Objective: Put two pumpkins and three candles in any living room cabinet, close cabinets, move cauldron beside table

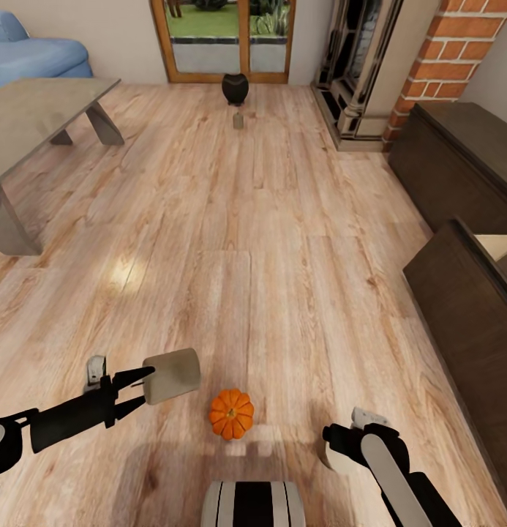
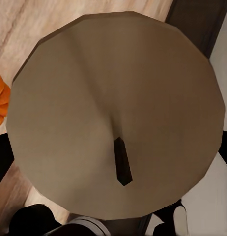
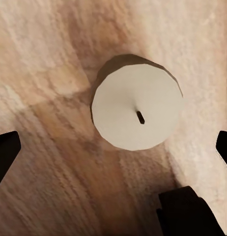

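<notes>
**Candle in left grip, right arm lined up over a second one**

Left gripper (image 1: 138, 388) is clamped on a candle (image 1: 171, 375), held sideways off the floor; left wrist cam looks straight onto its flat end w/ the dark wick (image 2: 122, 161). Right gripper (image 1: 339, 448) hangs low at the robot's right side, jaws spread wide. Its wrist cam looks down on a second candle (image 3: 137, 114) standing upright on the wood floor (image 1: 268, 241), between the two dark fingertips (image 3: 5, 152) but not touched.

One pumpkin (image 1: 232, 413) sits on the floor just ahead of the base, between the arms. Far down the room: the cauldron (image 1: 235, 88) by the glass door, w/ a third candle (image 1: 238, 120) just in front of it. Coffee table (image 1: 41, 110) at left. Cabinet (image 1: 458, 293) along the right wall, a drawer (image 1: 498, 245) pulled out showing pale lining.

Step, as I read it: collecting candles, early in the task. Next move prob calls for dropping the right gripper straight down around the candle, closing, then turning both arms to the open drawer. Pumpkin, far candle, cauldron are left to do.
</notes>
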`<state>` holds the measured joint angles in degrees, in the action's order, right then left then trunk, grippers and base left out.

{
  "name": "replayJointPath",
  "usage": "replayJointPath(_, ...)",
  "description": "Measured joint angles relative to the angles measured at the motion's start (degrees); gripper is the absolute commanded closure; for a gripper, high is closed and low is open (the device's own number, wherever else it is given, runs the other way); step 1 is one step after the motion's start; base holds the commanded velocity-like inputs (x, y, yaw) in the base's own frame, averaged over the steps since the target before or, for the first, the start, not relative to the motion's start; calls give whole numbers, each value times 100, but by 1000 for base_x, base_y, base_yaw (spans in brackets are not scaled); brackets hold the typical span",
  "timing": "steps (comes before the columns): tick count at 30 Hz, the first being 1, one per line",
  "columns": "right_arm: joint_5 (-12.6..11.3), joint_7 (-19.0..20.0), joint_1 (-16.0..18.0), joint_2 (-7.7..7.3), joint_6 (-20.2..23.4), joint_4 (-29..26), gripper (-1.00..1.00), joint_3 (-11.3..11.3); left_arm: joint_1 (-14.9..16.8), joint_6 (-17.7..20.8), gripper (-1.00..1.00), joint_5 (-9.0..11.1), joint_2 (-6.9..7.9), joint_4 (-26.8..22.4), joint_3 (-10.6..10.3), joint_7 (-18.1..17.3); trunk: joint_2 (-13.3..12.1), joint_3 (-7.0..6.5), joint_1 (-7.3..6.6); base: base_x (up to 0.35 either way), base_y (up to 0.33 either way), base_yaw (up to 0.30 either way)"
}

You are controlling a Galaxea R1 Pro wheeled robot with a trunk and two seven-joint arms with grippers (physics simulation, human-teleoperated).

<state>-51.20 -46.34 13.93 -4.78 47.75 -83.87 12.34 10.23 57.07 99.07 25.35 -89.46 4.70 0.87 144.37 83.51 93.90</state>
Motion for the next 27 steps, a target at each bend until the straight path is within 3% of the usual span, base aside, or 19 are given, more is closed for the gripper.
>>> replayJointPath(27,37,34,0,-1,-177,-9,-100,11,-6,0,100,2,5,-5,-23,-37,34,554,64,0,0,0)
